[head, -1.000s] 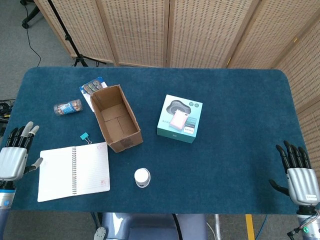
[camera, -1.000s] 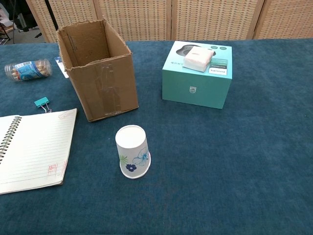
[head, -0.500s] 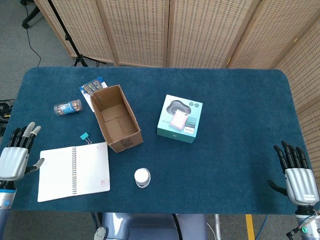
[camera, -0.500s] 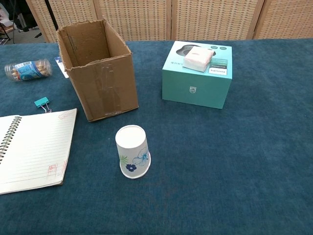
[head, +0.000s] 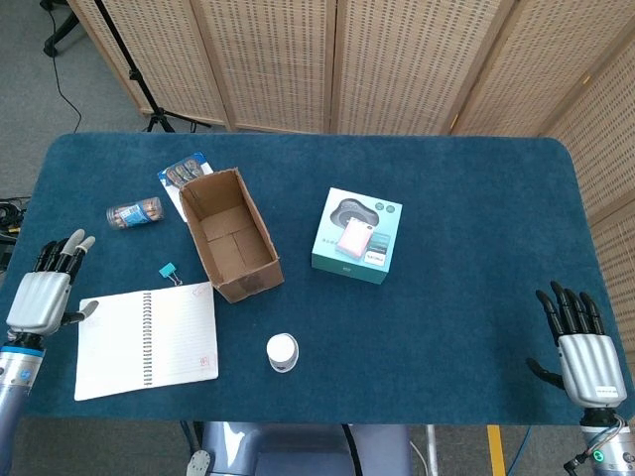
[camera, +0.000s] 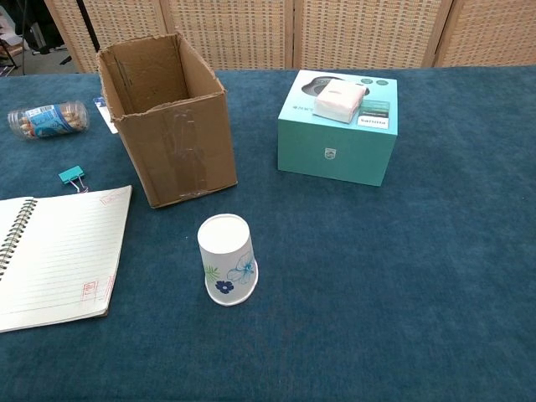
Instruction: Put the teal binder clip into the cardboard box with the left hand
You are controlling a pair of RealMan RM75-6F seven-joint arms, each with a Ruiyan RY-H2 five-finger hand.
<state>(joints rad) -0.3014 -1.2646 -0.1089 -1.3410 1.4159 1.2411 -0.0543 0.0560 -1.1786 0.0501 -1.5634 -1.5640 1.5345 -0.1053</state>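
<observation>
The small teal binder clip (head: pixel 167 270) (camera: pixel 72 174) lies on the blue cloth just left of the open cardboard box (head: pixel 230 235) (camera: pixel 165 119) and above the notebook's top edge. The box stands upright and looks empty. My left hand (head: pixel 45 293) hovers at the table's left edge, fingers spread and holding nothing, well left of the clip. At the front right corner my right hand (head: pixel 580 345) is open too, fingers pointing away from me. Neither hand shows in the chest view.
An open spiral notebook (head: pixel 147 339) (camera: pixel 52 253) lies in front of the clip. An upturned paper cup (head: pixel 282 351) (camera: pixel 227 260), a teal product box (head: pixel 357 236) (camera: pixel 339 125), a lying plastic bottle (head: pixel 136 213) (camera: pixel 46 119) and a blister pack (head: pixel 185 171) sit around the cardboard box.
My left hand has moved slightly right, toward the table. My right hand has barely moved. Nothing on the table has moved.
</observation>
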